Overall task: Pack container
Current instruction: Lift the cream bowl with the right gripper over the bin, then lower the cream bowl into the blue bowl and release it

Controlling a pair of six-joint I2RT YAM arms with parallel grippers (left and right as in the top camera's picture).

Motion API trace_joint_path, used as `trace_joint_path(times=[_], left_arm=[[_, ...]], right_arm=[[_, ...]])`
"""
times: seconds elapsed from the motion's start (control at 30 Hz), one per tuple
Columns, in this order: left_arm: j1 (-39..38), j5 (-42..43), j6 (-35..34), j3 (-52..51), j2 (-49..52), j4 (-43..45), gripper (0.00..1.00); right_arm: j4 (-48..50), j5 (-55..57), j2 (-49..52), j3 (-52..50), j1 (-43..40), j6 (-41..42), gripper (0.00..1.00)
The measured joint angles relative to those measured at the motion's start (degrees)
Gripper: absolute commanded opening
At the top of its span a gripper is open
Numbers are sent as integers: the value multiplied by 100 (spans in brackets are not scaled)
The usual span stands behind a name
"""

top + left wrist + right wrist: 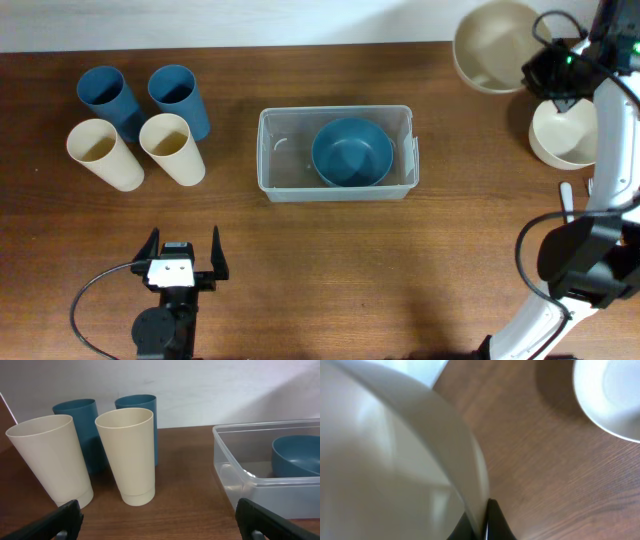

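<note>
- Container, frame centre: holds one blue bowl; packing judged barely begun.
- Right gripper, upper right: clamped on the rim of a cream bowl.
- Second cream bowl at right and four cups at upper left: not yet packed.
- Left gripper, lower left: wide open, empty.

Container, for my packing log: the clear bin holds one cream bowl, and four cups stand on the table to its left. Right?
No. The bowl in the container is blue, not cream; the overhead view shows it. It is the only one there, and four cups do stand to its left.
</note>
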Motion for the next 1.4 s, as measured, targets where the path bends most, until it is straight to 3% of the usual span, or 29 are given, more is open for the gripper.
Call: trace_joint_path(times=[0.13, 0.33, 0.53, 0.87, 1.4], left_arm=[[0, 0, 0, 0, 0, 2, 100], [2, 0, 0, 0, 0, 0, 99], [0, 0, 0, 0, 0, 0, 100], [2, 0, 0, 0, 0, 0, 100], [2, 0, 0, 0, 0, 0, 100]], right_arm=[[-896, -4, -55, 739, 483, -273, 4], [-1917, -46, -96, 907, 1331, -568, 4], [-2223, -37, -96, 901, 1952, -859, 4], [-1440, 66, -94, 251, 2564, -984, 4], [-179, -85, 2, -1698, 2583, -986, 4]])
